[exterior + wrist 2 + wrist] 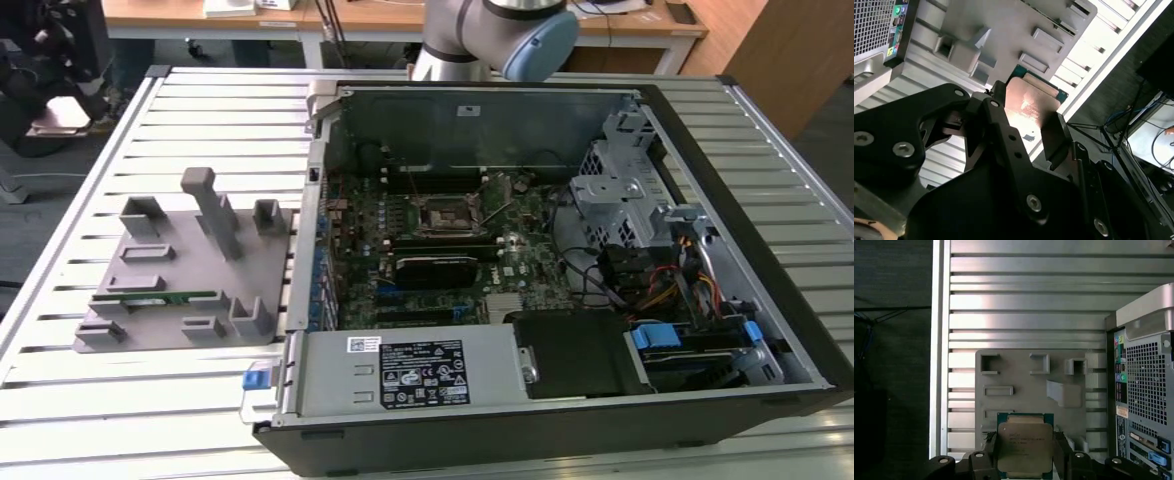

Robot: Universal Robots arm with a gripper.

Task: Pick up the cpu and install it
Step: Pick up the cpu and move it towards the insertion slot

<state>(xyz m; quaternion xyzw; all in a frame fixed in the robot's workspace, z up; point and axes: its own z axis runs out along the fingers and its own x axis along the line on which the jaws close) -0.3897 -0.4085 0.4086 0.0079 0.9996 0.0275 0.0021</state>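
In both wrist views the cpu [1025,442] [1033,100], a flat square chip with a shiny metal top and a thin green edge, sits between my black fingers [1062,454] [1055,134]. My gripper [1025,462] [1030,131] is shut on it by two opposite sides. The chip hangs well above the grey fixture plate [1019,371] [996,27] on the slatted table. On the exterior view's right the open computer case [320,110] lies on its side. The bare square socket [447,213] shows on the motherboard inside.
The grey fixture plate [160,330] lies left of the case in the exterior view, with upright pegs [203,200] and a long green memory stick [154,297]. The arm's lower joints [487,30] stand behind the case. Cables and a drive cage [627,190] crowd the case's right side.
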